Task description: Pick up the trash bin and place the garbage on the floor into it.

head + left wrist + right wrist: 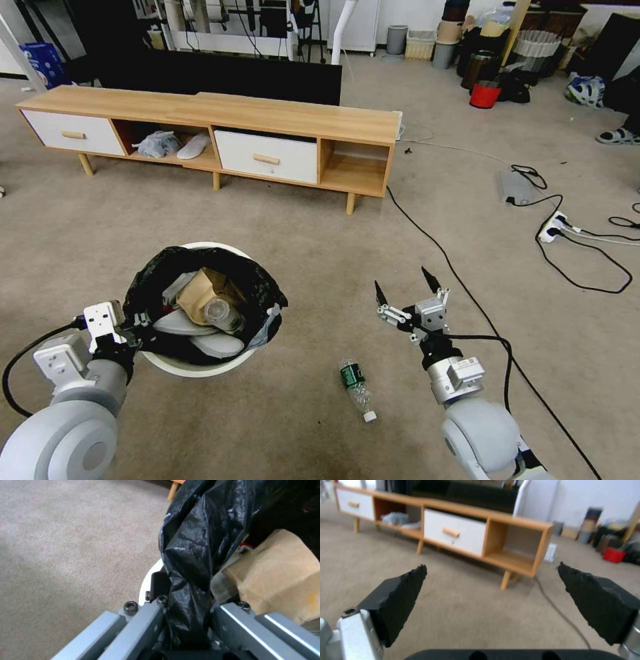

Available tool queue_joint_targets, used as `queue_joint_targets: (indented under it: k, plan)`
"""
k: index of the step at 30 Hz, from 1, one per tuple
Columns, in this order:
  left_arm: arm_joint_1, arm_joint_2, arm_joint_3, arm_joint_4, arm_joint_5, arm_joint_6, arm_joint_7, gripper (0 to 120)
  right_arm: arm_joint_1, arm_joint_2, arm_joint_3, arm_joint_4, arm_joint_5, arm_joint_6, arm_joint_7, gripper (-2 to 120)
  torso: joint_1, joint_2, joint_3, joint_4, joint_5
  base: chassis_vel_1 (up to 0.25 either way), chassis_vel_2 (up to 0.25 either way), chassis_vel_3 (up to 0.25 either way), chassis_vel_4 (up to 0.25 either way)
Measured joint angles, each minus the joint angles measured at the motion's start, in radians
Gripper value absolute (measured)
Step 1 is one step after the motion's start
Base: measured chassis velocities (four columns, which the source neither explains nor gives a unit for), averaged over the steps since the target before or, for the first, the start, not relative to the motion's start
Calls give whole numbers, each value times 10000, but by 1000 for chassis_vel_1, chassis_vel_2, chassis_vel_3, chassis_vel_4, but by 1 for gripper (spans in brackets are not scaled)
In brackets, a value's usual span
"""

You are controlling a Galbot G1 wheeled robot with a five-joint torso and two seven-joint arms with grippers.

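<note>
The left gripper (137, 325), lower left of the head view, is clamped on the bin (200, 365) at its black-bagged rim (186, 580). The right gripper (407, 293), lower centre-right, hangs spread wide with nothing between its fingers. One bottle (356, 387) with a green label, its writing unreadable, lies on the floor (280, 220) between them.
</note>
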Motion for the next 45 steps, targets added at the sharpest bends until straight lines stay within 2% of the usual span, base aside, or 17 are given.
queue_joint_targets:
  k: [4, 6, 8, 9, 10, 11, 12, 14, 15, 16, 18, 19, 22, 24, 32, 35, 45]
  plan:
    - [59, -81, 56, 21, 179, -37, 68, 0, 173, -483, -241, 88, 565, -493, 125, 100, 0, 0, 0, 1, 1, 0, 0, 0, 0]
    - [101, -220, 141, 75, 372, -75, 140, 0, 460, -1144, -554, 246, 1554, -1243, 338, 100, 0, -1, 0, 0, 0, 0, 0, 0, 0]
    - [102, -250, 162, 89, 401, -83, 151, 0, 544, -1280, -627, 277, 1791, -1428, 406, 100, 0, 0, 0, 1, 0, 0, 0, 0, 0]
    - [88, -337, 233, 155, 490, -103, 176, 0, 781, -1663, -844, 358, 2480, -1939, 687, 100, 0, -1, 0, 2, -2, 0, 0, 0, 0]
    - [88, -337, 233, 155, 490, -103, 176, 0, 781, -1663, -844, 358, 2480, -1939, 687, 100, 0, -1, 0, 2, -2, 0, 0, 0, 0]
    - [46, -417, 303, 219, 557, -117, 198, 0, 974, -1975, -1077, 440, 3069, -2309, 976, 100, 0, -1, 0, 3, -1, 0, 0, 0, 0]
    - [-90, -492, 468, 349, 619, -125, 222, 0, 1122, -2306, -1307, 581, 3691, -2807, 1420, 100, 0, 0, 0, 7, 3, 0, 0, 0, 0]
    - [-143, -504, 529, 391, 626, -126, 222, 0, 1134, -2391, -1340, 622, 3873, -2925, 1520, 100, 0, -1, 0, 8, 3, 0, 0, 0, 0]
    - [-455, -510, 913, 640, 630, -127, 227, 0, 1130, -2745, -1481, 815, 4760, -3360, 2033, 100, 0, 0, 0, 0, -2, 0, 0, 0, 0]
    - [-455, -510, 913, 640, 630, -127, 227, 0, 1130, -2745, -1481, 815, 4760, -3360, 2033, 100, 0, 0, 0, 0, -2, 0, 0, 0, 0]
    - [-763, -478, 1315, 946, 628, -136, 238, 0, 1203, -3035, -1696, 999, 6268, -4021, 2856, 100, 0, 0, 0, -3, 1, 0, 0, 0, 0]
    - [-763, -478, 1315, 946, 628, -136, 238, 0, 1203, -3035, -1696, 999, 6268, -4021, 2856, 100, 0, 0, 0, -3, 1, 0, 0, 0, 0]
    - [-907, -434, 1504, 1118, 625, -145, 238, 0, 1389, -3137, -1920, 1015, 7325, -4380, 3430, 100, 0, -1, 1, 1, 0, 0, 0, 0, 0]
    - [-996, -394, 1590, 1221, 601, -161, 241, 0, 1674, -3194, -2168, 922, 8408, -4877, 4002, 100, 0, 0, 2, 6, 1, 0, 0, 0, 0]
    - [-1068, -254, 1562, 1361, 474, -182, 245, 0, 2048, -3037, -2537, 503, 9927, -5543, 4660, 100, 0, 0, 1, 2, 0, 0, 0, 0, 0]
    - [-1116, -255, 1599, 1441, 407, -184, 253, 0, 2777, -2733, -3278, 261, 11552, -5931, 5600, 100, 0, -1, 1, 2, 2, 0, 0, 0, 0]
    - [-1109, -232, 1596, 1489, 342, -246, 321, 0, 4099, -1898, -4671, -846, 13442, -6502, 7400, 100, 0, -1, 0, 3, -2, 0, 0, 0, 0]
